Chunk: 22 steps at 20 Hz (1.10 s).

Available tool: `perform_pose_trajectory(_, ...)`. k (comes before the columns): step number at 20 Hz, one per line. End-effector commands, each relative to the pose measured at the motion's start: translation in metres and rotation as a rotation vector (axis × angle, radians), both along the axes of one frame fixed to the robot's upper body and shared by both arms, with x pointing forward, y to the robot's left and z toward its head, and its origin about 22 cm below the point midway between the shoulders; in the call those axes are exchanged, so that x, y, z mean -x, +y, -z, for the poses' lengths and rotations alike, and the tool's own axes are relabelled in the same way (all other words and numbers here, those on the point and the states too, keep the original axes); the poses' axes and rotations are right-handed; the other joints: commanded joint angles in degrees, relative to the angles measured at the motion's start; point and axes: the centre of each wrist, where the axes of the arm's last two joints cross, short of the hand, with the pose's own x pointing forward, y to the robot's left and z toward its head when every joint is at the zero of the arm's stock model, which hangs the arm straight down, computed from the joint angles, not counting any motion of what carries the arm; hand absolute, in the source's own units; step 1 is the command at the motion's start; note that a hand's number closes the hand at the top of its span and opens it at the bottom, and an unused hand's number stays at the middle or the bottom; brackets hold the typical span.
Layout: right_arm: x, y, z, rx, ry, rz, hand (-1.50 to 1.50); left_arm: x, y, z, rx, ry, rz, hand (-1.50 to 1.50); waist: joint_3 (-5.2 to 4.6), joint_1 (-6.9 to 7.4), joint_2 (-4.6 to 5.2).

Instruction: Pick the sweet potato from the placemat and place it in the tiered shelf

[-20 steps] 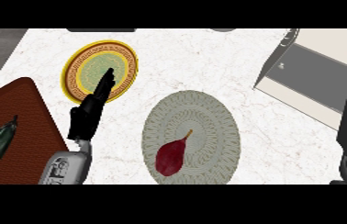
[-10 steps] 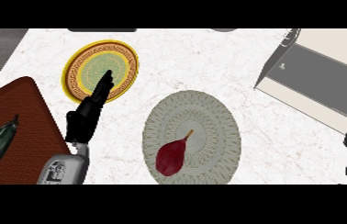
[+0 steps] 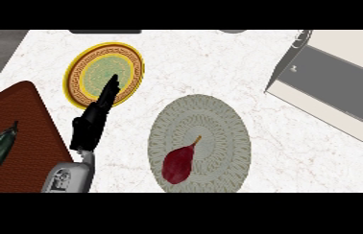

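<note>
Sweet potato is lying on the round placemat, near the bench's front edge. Likely stiff, smooth, tapered, so I'm favouring its fat middle. My left hand is idling, fingers straight, together.

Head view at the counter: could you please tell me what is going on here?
Nothing is being held at this moment. The sweet potato lies on the round grey placemat, not yet picked up. The left robot hand is open, its straight fingers pointing over the lower edge of the yellow plate, left of the placemat. The tiered shelf stands at the upper right, apart from both. The right robot hand is not in view.
</note>
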Motion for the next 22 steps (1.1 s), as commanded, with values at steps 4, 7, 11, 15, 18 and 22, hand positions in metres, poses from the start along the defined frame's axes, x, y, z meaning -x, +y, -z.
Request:
perform_pose_trajectory(4, 0.027, -0.011, 0.003, -0.023, 0.021, 0.135, -1.5, 0.009, -0.006, 0.005, -0.002, 0.0, 0.001, 0.0, 0.02, -0.06, -0.08)
perform_pose_trajectory(7, 0.039, -0.005, 0.016, -0.085, -0.056, 0.098, -1.5, 0.005, -0.005, 0.008, 0.0, -0.004, 0.01, 0.0, 0.02, -0.14, -0.08)
perform_pose_trajectory(11, 0.047, -0.003, 0.003, -0.125, -0.171, 0.04, -1.5, 0.01, -0.002, 0.008, 0.018, 0.006, -0.001, 0.0, 0.03, -0.07, -0.12)
perform_pose_trajectory(15, 0.048, -0.015, -0.01, -0.151, -0.178, -0.048, -1.5, -0.014, -0.002, -0.013, 0.008, -0.011, 0.006, 0.0, 0.03, -0.29, -0.02)
perform_pose_trajectory(18, 0.051, -0.008, -0.024, -0.168, -0.197, -0.099, -1.5, 0.001, 0.018, 0.008, 0.003, -0.001, -0.01, 0.0, 0.01, 0.01, -0.01)
perform_pose_trajectory(22, 0.063, 0.006, -0.048, -0.181, -0.319, -0.077, -1.5, 0.001, -0.011, -0.006, 0.007, 0.016, 0.003, 0.0, 0.02, 0.15, -0.08)
